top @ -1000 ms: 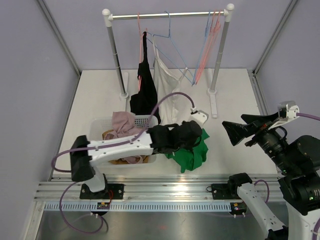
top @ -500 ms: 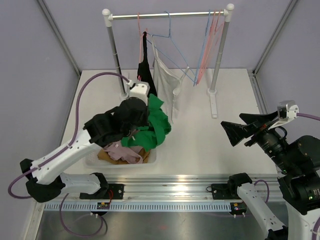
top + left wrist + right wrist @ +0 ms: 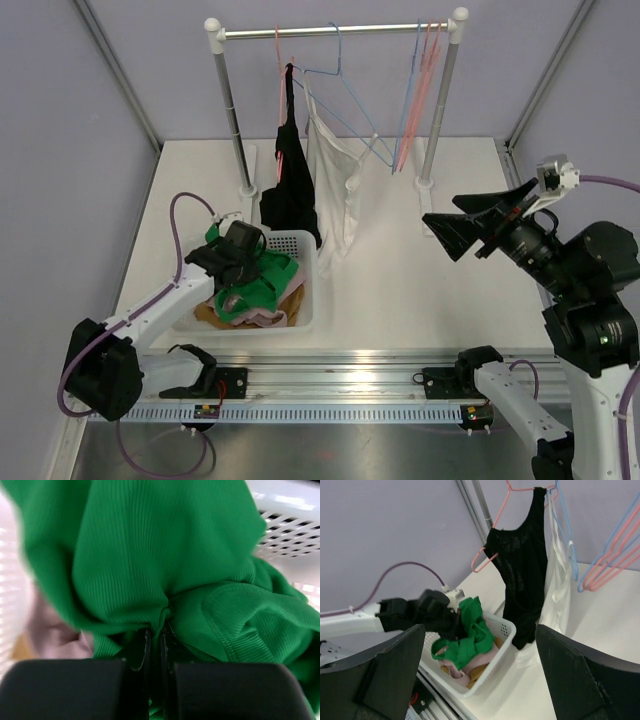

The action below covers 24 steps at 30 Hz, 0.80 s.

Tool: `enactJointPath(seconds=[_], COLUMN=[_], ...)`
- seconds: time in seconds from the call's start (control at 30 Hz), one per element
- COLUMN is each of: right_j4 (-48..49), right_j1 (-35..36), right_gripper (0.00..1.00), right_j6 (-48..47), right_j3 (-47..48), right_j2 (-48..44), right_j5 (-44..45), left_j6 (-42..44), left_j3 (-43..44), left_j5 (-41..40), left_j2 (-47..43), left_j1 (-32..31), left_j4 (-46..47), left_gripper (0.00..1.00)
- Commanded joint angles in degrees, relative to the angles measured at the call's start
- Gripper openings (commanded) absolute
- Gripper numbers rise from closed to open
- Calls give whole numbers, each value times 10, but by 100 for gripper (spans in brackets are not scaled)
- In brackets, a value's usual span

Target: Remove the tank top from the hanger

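Note:
My left gripper [image 3: 240, 262] is shut on a green tank top [image 3: 264, 282], low over the white basket [image 3: 303, 318]. In the left wrist view the green ribbed cloth [image 3: 165, 555] is pinched between the shut fingertips [image 3: 143, 642] and fills the frame. The green top is off any hanger and drapes over other clothes in the basket [image 3: 506, 626]. A black tank top [image 3: 292, 180] hangs on a pink hanger. A white tank top [image 3: 332, 185] hangs beside it on a blue hanger. My right gripper [image 3: 452, 228] is open and empty, held high at the right, facing the rack.
A clothes rack [image 3: 340, 31] stands at the back with several empty pink and blue hangers [image 3: 415, 90] near its right post. Pink and tan clothes [image 3: 250, 312] lie in the basket. The rack's feet [image 3: 427, 205] rest on the white table.
My left arm swung the green tank top from the table's middle leftwards and lowered it into the basket. My right gripper rose and turned slightly toward the rack.

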Motion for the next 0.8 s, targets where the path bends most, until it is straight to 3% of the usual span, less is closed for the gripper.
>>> enactJointPath(seconds=[0.0, 0.2, 0.43, 0.47, 0.5, 0.53, 0.6, 0.63, 0.7, 0.77], right_j4=[69, 100, 7, -15, -30, -45, -84, -104, -115, -126], right_j1=[-2, -1, 23, 33, 50, 63, 106, 113, 118, 123], right_gripper=[100, 100, 99, 99, 99, 100, 100, 99, 99, 97], right_j6=[39, 75, 10, -14, -28, -43, -94, -105, -132, -157], right_j3=[45, 82, 196, 229, 249, 271, 339, 382, 414, 459], right_j2=[69, 166, 278, 293, 327, 347, 412, 434, 491, 541], right_j5=[-39, -50, 76, 90, 104, 140, 173, 206, 229, 248], left_j6=[-51, -94, -113, -110, -110, -110, -108, -105, -104, -82], left_j3=[-56, -85, -69, -53, -45, -35, -11, -5, 16, 41], left_j5=[82, 74, -4, -18, -27, -34, -47, -48, -50, -34], left_j2=[42, 86, 14, -8, -19, -32, -70, -85, -134, -182], left_j1=[1, 1, 1, 1, 1, 1, 1, 1, 1, 0], left_j4=[106, 130, 65, 42, 27, 14, -24, -48, -70, -94], left_gripper=[0, 0, 3, 9, 24, 47, 67, 84, 99, 99])
